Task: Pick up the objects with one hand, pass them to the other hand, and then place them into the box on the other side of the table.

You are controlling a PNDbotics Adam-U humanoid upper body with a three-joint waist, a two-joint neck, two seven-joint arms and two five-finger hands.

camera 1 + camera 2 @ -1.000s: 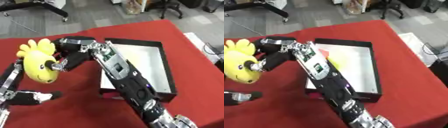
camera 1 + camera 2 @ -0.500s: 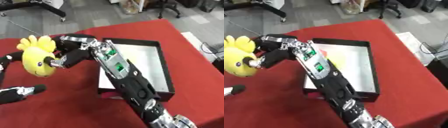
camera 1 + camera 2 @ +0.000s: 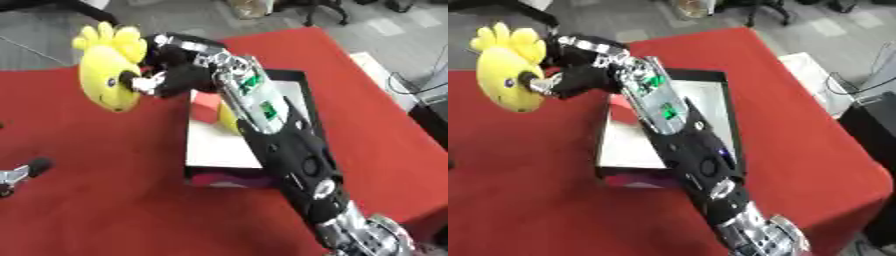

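Observation:
A yellow plush toy (image 3: 108, 75) with a crest of tufts hangs in the air above the red table, to the left of the box. My right hand (image 3: 171, 75) is shut on its side; the black and silver right arm reaches in from the lower right, across the box. The box (image 3: 213, 147) has a black rim, a white inside and a pink front wall. A red thing (image 3: 206, 107) and a yellow thing (image 3: 227, 119) lie inside it, partly hidden by the arm. Only a bit of my left hand (image 3: 24, 171) shows at the lower left edge.
The red tablecloth (image 3: 96, 210) covers the table, with its far edge near the toy. At the right, a white sheet (image 3: 811, 75) lies by the table's edge, with cables and grey floor beyond it.
My right hand has carried the toy up and to the right, nearer the box. My left hand has drawn back to the lower left edge. The camera has also shifted.

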